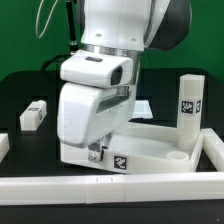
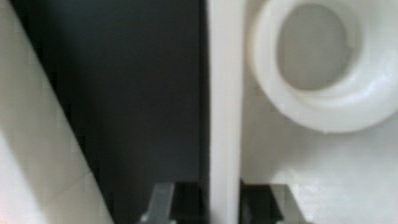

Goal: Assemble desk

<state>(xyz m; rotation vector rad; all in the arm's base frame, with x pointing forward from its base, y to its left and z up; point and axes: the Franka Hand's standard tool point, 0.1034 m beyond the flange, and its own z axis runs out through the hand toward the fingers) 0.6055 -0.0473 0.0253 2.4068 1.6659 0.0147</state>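
Note:
The desk's white tabletop (image 1: 150, 148) lies flat on the black table, with a black-and-white tag on its front wall. My gripper (image 1: 95, 155) is down at the tabletop's corner on the exterior view's left, opening on the rim. In the wrist view the thin white rim (image 2: 221, 100) runs straight between my two dark fingers (image 2: 173, 205), and my gripper (image 2: 221, 206) is starting to let go of it. A round corner socket (image 2: 329, 60) sits just beside the rim. One tagged leg (image 1: 190, 100) stands upright at the tabletop's far corner on the exterior view's right. Another leg (image 1: 33, 115) lies on the table to the left.
Long white border bars run along the front (image 1: 110, 186) and the exterior view's right side (image 1: 212, 150). A white piece (image 1: 145, 106) shows partly behind the arm. A white edge (image 2: 18, 150) lies across a dark gap from the rim in the wrist view.

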